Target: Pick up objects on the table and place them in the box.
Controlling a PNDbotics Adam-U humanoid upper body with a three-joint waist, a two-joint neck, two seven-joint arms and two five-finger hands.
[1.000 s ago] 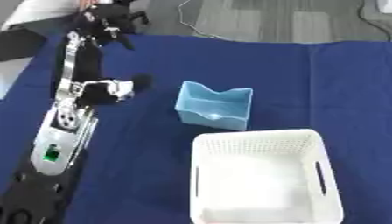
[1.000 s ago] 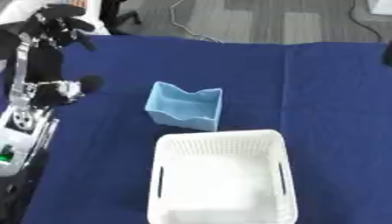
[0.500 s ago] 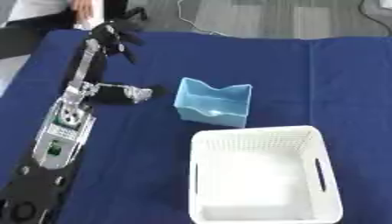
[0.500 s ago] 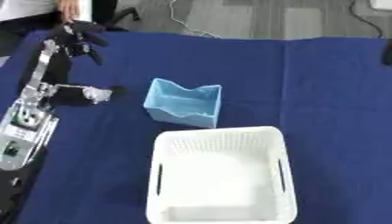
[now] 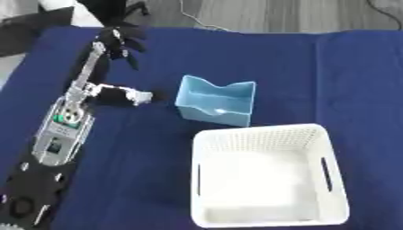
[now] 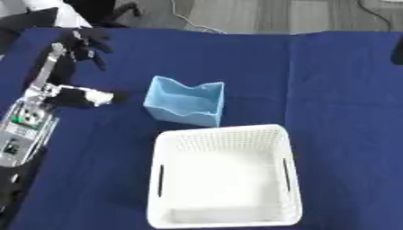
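A light blue open-topped container (image 5: 217, 105) stands upright on the dark blue tablecloth, just behind the white perforated basket (image 5: 329, 148). The basket holds nothing that I can see. My left arm stretches from the lower left corner up along the table's left side. Its black left hand (image 5: 118, 39) hangs open with fingers spread over the far left of the cloth, well left of and behind the blue container, holding nothing. A dark shape (image 6: 397, 50) at the right edge of the right eye view may be my right hand; its fingers do not show.
A black-and-white part of my left arm (image 5: 124, 96) juts toward the blue container, a short gap left of it. Beyond the table's far edge lie grey floor and a cable (image 5: 201, 18). Blue cloth (image 5: 330, 72) stretches right of the container.
My left hand has come down from the far left corner toward the near side and a little right, and the arm has swung with it. Container and basket have stayed put.
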